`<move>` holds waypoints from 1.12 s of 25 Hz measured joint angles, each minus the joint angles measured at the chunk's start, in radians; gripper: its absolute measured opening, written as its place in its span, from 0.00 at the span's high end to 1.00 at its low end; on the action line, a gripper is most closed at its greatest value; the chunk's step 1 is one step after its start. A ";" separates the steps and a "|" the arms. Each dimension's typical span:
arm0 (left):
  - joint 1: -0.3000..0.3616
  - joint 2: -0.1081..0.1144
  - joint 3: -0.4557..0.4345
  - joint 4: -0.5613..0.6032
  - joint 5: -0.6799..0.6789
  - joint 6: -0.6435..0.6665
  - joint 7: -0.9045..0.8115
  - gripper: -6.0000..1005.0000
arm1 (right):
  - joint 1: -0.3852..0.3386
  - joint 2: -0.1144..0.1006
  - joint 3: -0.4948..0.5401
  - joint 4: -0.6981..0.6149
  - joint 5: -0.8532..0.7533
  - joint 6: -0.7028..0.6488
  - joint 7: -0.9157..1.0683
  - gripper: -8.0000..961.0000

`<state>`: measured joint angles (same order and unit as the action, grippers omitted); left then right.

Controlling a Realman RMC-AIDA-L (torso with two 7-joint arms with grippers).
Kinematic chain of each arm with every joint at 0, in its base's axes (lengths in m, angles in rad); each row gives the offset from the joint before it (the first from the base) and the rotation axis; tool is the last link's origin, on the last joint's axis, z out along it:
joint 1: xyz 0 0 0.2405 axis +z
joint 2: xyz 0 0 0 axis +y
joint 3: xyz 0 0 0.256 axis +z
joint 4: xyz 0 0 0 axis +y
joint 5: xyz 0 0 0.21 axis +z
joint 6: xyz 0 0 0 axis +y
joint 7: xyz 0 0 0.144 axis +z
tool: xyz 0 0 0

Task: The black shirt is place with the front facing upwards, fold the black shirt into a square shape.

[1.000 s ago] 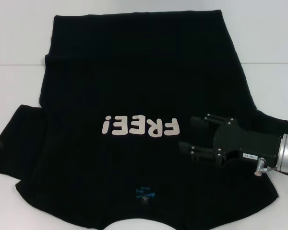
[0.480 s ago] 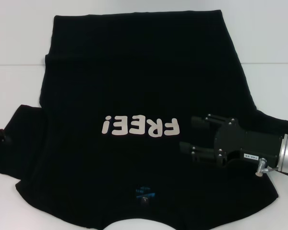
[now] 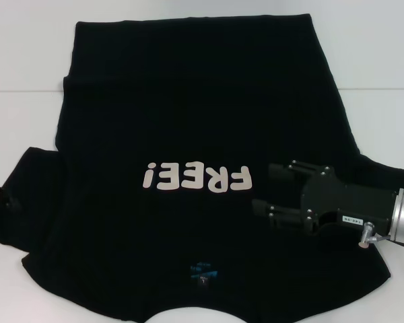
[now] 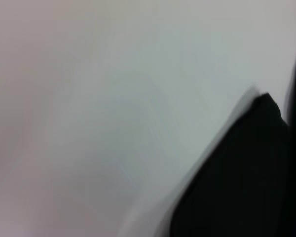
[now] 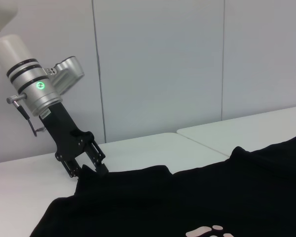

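The black shirt (image 3: 188, 101) lies spread flat on the white table, front up. Its cream "FREE!" lettering (image 3: 195, 178) reads upside down in the head view, and the small blue neck label (image 3: 203, 272) is near the front edge. My right gripper (image 3: 266, 187) is open and empty, over the shirt's right side, just right of the lettering, fingers pointing left. My left gripper (image 3: 1, 196) shows at the far left by the left sleeve. In the right wrist view the left gripper (image 5: 87, 169) is open at the sleeve's edge (image 5: 118, 177). The left wrist view shows a blurred corner of the sleeve (image 4: 237, 187).
The white table (image 3: 27, 67) shows bare around the shirt at the left, right and back. A seam between two table tops runs behind the shirt (image 3: 377, 87). A grey panelled wall (image 5: 158, 64) stands behind the table.
My left gripper has edged in from the left border toward the left sleeve. My right gripper has barely shifted. The shirt has not moved.
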<state>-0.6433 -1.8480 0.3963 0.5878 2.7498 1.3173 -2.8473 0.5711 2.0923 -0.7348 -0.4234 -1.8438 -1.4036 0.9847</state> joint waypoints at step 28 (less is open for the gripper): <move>-0.016 -0.008 0.038 0.015 0.021 -0.002 0.019 0.96 | 0.003 -0.002 0.000 0.000 0.009 -0.017 0.000 0.16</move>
<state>-0.6589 -1.8558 0.4347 0.6029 2.7704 1.3152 -2.8280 0.5743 2.0908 -0.7348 -0.4234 -1.8352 -1.4206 0.9848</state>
